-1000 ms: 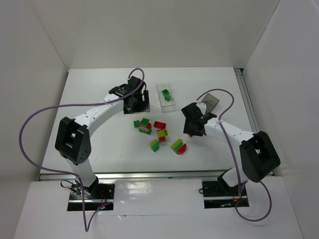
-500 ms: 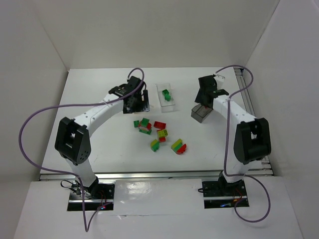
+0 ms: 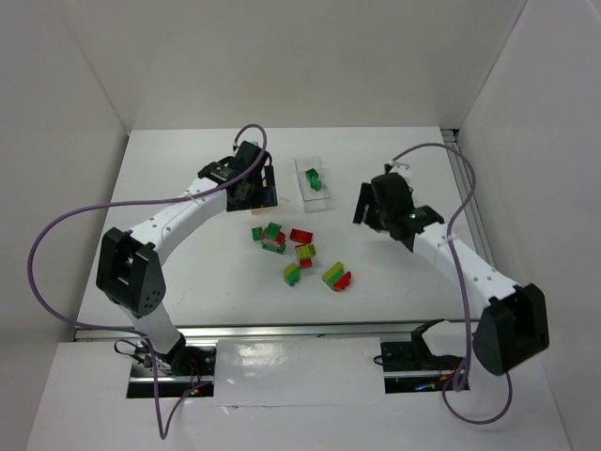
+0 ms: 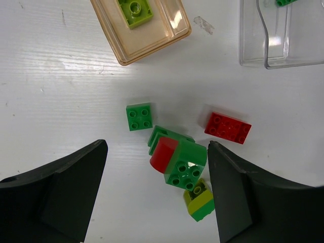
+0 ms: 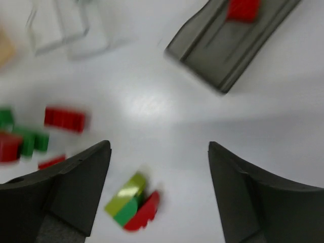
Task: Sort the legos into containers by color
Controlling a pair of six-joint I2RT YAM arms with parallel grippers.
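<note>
**Sorting is just beginning: one or two bricks are lying in each container, and most legos are waiting on the table.**

On the table (image 3: 188, 263) three containers are standing. The orange-tan bin (image 4: 152, 38) is holding one yellow-green brick (image 4: 134, 9), the clear bin (image 3: 313, 193) two green bricks (image 3: 313, 178), and the dark grey bin (image 5: 223, 48) one red brick (image 5: 243, 9). The loose legos (image 3: 299, 252), about six pieces, are lying together near the middle, between the arms. Some of them, like the red-green stack (image 4: 177, 159), are probably needing to be pulled apart first. The left gripper (image 4: 157, 167) is hanging spread wide and empty over this pile. The right gripper (image 5: 159, 167) is also showing its fingers apart, with nothing between them.
</note>
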